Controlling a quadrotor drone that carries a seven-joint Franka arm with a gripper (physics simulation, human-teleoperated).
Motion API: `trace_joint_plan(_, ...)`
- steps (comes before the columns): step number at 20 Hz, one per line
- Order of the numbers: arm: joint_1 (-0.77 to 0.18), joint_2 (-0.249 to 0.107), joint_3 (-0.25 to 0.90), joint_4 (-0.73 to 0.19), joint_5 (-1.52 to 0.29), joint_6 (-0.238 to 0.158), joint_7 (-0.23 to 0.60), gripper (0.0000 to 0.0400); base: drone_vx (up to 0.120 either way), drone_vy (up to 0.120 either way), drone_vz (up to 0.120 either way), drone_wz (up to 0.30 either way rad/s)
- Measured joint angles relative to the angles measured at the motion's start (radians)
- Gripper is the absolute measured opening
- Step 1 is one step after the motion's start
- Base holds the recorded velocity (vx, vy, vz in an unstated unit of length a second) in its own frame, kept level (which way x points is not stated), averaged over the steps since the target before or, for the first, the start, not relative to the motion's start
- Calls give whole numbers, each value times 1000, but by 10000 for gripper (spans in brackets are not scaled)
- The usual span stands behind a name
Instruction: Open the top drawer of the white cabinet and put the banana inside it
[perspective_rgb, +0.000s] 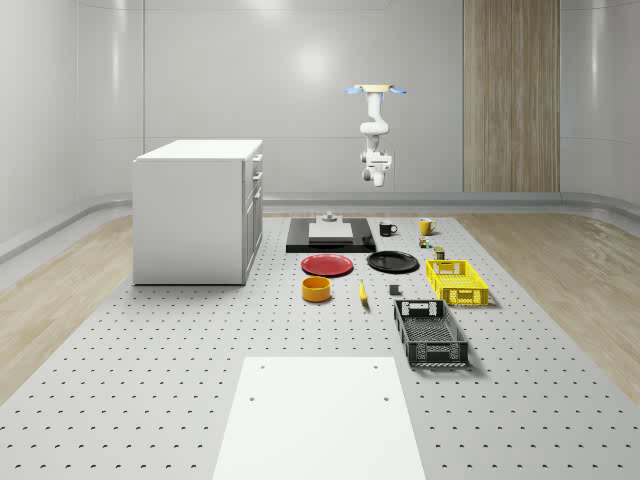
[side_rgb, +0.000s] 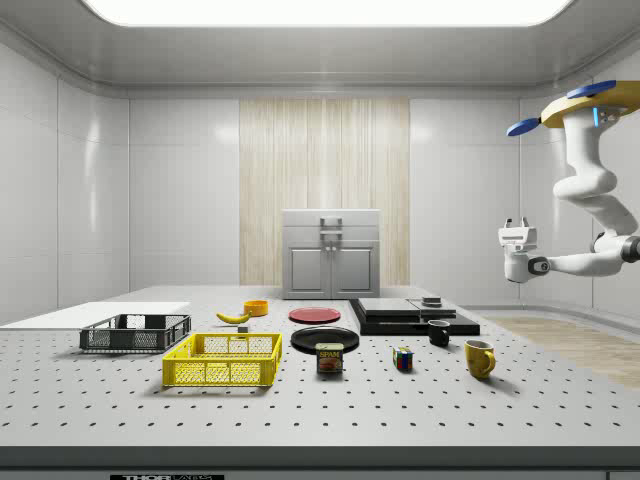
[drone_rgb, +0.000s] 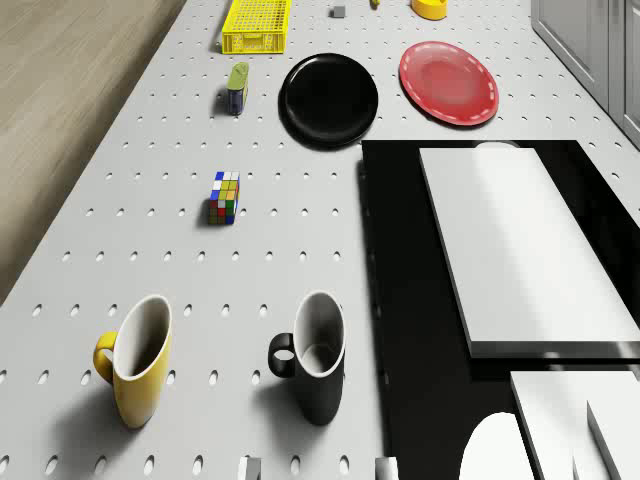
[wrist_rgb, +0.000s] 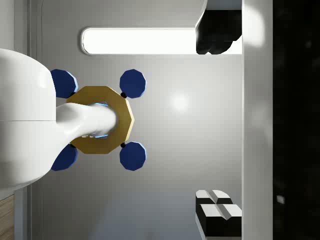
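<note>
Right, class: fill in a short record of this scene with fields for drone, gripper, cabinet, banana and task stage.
drone: hovering high above the table's far end, near the mugs
gripper: in the air, holding nothing, far from the cabinet
cabinet: white, drawers shut
banana: on the table beside the orange bowl
task stage: not begun

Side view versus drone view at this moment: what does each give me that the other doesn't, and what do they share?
Side view: the drone hovering high at that view's right, the gripper hanging in the air, the white cabinet face on, drawers shut. Drone view: a look down into both mugs' mouths. Shared: yellow mug, black mug, Rubik's cube, black plate, red plate.
</note>
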Motion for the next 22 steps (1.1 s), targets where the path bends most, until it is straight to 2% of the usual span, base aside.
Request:
trace_joint_plan(7,-3,33,2,149,1,-111,-2,400,114,-120,0,0)
trace_joint_plan(13,-3,69,-4,248,13,-168,-3,400,120,-120,120,0)
trace_joint_plan(15,23,76,-141,249,227,-181,-37,400,120,-120,120,0)
trace_joint_plan(18,77,74,-347,182,540,-192,-88,400,120,-120,120,0)
trace_joint_plan(22,146,57,-520,72,805,-191,-133,400,120,-120,120,0)
